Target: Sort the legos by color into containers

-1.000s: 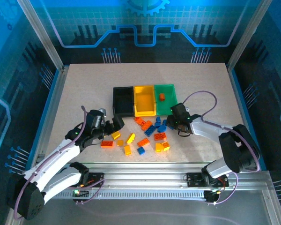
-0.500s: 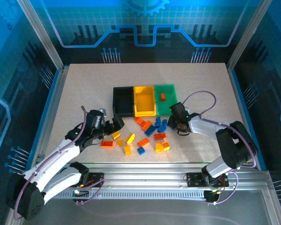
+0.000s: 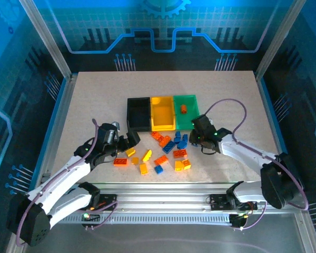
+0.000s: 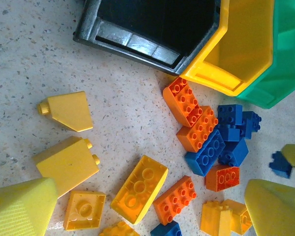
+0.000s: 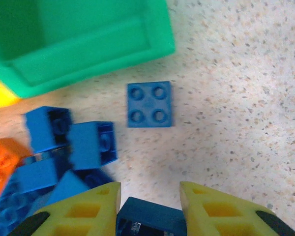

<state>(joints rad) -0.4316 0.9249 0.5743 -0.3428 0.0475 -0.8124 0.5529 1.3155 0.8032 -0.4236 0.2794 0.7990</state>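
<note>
While the right gripper (image 5: 150, 192) is clamped on one blue lego (image 5: 150, 222), pinched between its two yellow fingers (image 5: 83, 211), the left gripper (image 4: 147, 196) hangs with its jaws spread wide and nothing in them. From above, the right gripper (image 3: 196, 138) sits at the right edge of the loose pile, near the green bin (image 3: 186, 118), and the left gripper (image 3: 127, 141) sits at the pile's left edge. The held lego is off the table (image 3: 95, 95).

Three bins stand joined in a row: one black bin (image 3: 138, 113), one yellow bin (image 3: 163, 113) and the green one. A single orange-red brick (image 3: 183, 109) lies inside the green bin.

On the right wrist camera, one flat four-stud blue square (image 5: 149, 104) lies alone just beside the green bin's wall. At least three blue bricks (image 5: 92, 144) bunch together to its left, and one orange brick (image 5: 2, 157) is at the frame edge.

Under the left gripper I count four orange-red bricks (image 4: 197, 129) and six blue pieces (image 4: 206, 152). Four yellow ones are plain: one slope (image 4: 69, 110), one block (image 4: 66, 164), one flat square (image 4: 84, 210) and one long eight-stud brick (image 4: 139, 188). More yellow pieces are cut off by the bottom edge.
</note>
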